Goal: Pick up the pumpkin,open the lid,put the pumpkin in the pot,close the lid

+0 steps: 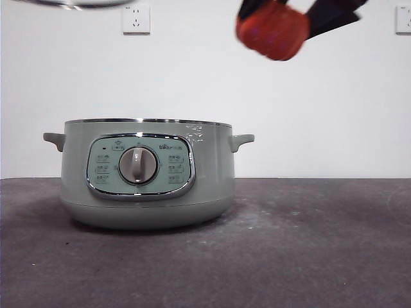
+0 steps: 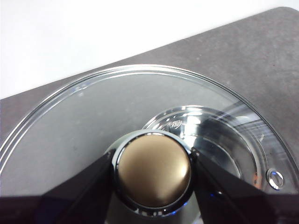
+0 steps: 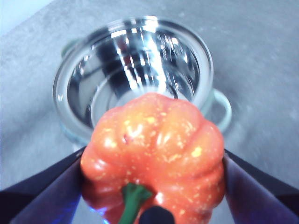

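Front view showed the right gripper (image 1: 277, 25) clamped on the pumpkin (image 1: 272, 30), high above and to one side of the open pot (image 1: 146, 173). Nothing stood between them. The left gripper (image 2: 154, 170) gripped the lid (image 2: 93, 116) by its knob, held aloft; wall sockets (image 1: 136, 18) lay behind.

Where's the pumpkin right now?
The pumpkin is held in the air by the right gripper, high in the front view, above and to the right of the open pot, not yet over it.
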Available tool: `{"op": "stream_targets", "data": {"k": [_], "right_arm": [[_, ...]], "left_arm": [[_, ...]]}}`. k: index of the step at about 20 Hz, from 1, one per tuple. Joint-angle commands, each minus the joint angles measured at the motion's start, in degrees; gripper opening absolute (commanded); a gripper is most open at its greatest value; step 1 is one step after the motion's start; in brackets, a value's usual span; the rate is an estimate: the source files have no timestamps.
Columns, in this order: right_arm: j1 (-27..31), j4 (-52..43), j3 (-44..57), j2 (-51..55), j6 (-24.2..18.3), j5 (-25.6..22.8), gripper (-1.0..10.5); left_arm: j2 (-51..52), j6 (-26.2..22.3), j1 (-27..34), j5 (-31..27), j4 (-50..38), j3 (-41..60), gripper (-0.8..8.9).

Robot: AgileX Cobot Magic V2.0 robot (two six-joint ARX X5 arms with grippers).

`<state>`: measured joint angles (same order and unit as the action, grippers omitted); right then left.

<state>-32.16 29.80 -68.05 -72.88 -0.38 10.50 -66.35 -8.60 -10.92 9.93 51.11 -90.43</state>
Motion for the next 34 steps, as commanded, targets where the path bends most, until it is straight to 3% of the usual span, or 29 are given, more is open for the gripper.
{"op": "stream_targets", "data": {"k": [1, 7, 11, 19, 29, 30, 32, 33, 34], "right_arm": [[-1.1, -1.0, -5.9, -6.7, 0.3, 0.1, -0.2], [-4.6, -0.6, -26.0, -28.1, -2.8, 0.1, -0.2], [-6.9, -1.2, -34.4, -39.9, -5.9, -0.3, -0.2], [-8.4, -3.7, -34.8, -48.5, -10.8, -3.6, -0.2], [-8.8, -0.4, -34.8, -50.9, -11.1, -3.4, -0.2], [-8.8, 0.0, -34.8, -50.9, -11.1, -3.3, 0.6], [-8.8, 1.9, -34.8, -51.0, -11.1, -3.3, 5.2], [-8.8, 2.7, -34.8, -50.9, -11.0, -3.3, 6.1], [-8.8, 3.0, -34.8, -50.9, -10.6, -3.4, 6.1]], "left_arm": [[4.5, -0.9, 1.0, 0.6, 0.9, -1.0, -0.09], [13.2, 0.2, 1.5, 0.6, 4.8, -1.0, -0.09], [15.3, 1.3, 1.5, 0.6, 6.6, -1.0, -0.09], [15.5, 1.0, 1.5, 0.8, 9.0, -1.0, -0.09], [15.5, 1.0, 1.5, 1.0, 9.4, -1.0, -0.09], [15.5, 1.0, 1.5, 1.0, 9.6, -1.0, -0.09], [15.5, 1.0, 1.5, 1.0, 9.7, -1.0, -0.09], [15.5, 1.0, 1.5, 1.0, 9.7, -1.0, -0.09], [15.5, 1.0, 1.5, 1.0, 9.8, -1.0, -0.09]]}}
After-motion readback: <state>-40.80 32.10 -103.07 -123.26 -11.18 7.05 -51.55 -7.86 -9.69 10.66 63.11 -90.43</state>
